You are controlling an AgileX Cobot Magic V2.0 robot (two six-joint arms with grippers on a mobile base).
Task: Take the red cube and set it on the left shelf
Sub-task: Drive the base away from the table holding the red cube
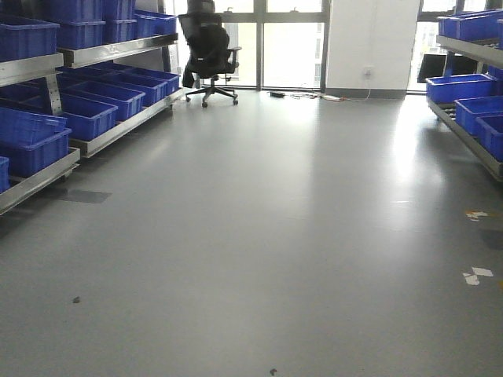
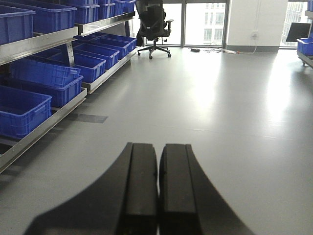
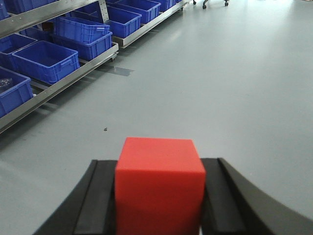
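- Right gripper [image 3: 159,208]: jaws clamped on red cube [image 3: 159,178]; carry it level.
- Left gripper [image 2: 157,183]: jaws together, empty.
- Approach left shelf [image 1: 118,131], far left; release over a blue crate [image 1: 86,116].

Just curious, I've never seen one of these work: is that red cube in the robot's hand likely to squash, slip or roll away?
The red cube is probably stiff: its edges look straight where the right hand clamps it. Its flat faces suggest it would sit rather than roll. The matte-looking surface likely grips well.
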